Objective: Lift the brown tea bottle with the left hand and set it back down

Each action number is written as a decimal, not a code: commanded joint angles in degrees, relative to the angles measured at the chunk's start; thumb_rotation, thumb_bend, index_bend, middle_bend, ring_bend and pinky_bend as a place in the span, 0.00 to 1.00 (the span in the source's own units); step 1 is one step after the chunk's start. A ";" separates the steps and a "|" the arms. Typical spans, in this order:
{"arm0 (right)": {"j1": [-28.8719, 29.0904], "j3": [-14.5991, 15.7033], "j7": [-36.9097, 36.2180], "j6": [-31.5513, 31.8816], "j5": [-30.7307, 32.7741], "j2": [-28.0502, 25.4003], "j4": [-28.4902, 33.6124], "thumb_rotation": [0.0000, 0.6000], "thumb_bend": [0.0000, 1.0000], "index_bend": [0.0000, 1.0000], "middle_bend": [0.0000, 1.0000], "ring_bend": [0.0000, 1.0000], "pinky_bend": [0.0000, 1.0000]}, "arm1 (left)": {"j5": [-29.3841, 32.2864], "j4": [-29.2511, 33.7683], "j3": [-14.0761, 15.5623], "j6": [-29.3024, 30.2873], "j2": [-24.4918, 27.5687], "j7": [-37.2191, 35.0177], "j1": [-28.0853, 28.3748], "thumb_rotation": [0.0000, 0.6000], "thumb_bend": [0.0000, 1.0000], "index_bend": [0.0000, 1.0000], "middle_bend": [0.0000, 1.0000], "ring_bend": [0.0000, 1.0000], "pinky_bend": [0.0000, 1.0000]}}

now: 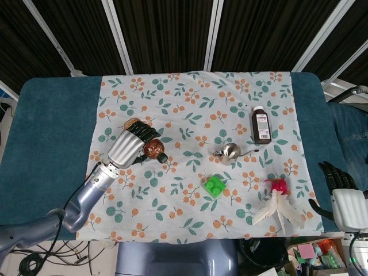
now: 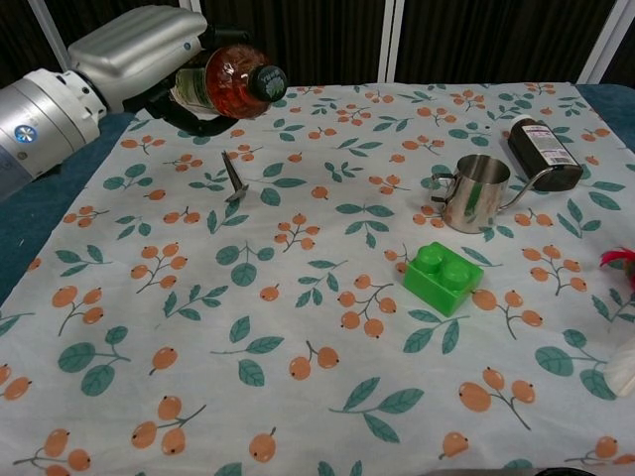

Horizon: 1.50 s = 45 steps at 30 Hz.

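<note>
Teal-padded table (image 1: 52, 132) under white cloth (image 1: 190, 109) printed with orange berries, green leaves. On cloth: steel cup (image 2: 474, 192) near dark medicine bottle (image 2: 544, 151) lying flat; green toy block (image 2: 444, 279) in front of cup; thin metal tool (image 2: 234, 176) at left; red-and-white feathered item (image 1: 277, 202) near right edge.

Two cameras are covering one table (image 1: 52, 126), from above and from the front.

The head view is looking almost straight down from high up, taking in the whole floral cloth (image 1: 195, 109). The chest view is sitting lower and nearer, facing across the table toward the dark curtains (image 2: 476, 40). Both are sharing the green block (image 1: 213, 186), steel cup (image 2: 474, 192) and dark medicine bottle (image 1: 260, 125).
</note>
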<state>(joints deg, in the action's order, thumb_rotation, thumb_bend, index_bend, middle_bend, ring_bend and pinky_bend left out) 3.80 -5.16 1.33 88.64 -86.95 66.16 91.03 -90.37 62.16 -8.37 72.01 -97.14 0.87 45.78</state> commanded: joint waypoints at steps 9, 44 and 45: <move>-0.04 0.01 -0.08 0.13 -0.23 0.01 0.03 1.00 0.11 0.12 0.09 0.14 0.17 | 10.44 35.93 -7.76 -30.02 21.72 -74.15 0.49 1.00 0.51 0.30 0.32 0.27 0.29; -0.06 -0.07 0.07 0.00 -0.06 -0.01 0.00 1.00 0.11 0.12 0.09 0.14 0.17 | -9.08 -10.68 -0.02 -3.25 -7.19 6.63 -3.54 1.00 0.51 0.24 0.31 0.25 0.28; -0.08 -0.09 0.05 0.05 -0.05 -0.03 0.01 1.00 0.11 0.12 0.09 0.14 0.17 | -9.82 -12.42 0.26 -2.02 -7.81 7.89 -3.31 1.00 0.51 0.24 0.31 0.25 0.29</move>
<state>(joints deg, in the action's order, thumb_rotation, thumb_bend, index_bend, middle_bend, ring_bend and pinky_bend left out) 3.73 -5.25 1.38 88.68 -87.01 66.14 91.04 -96.62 67.78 -10.50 59.36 -92.65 -29.80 44.00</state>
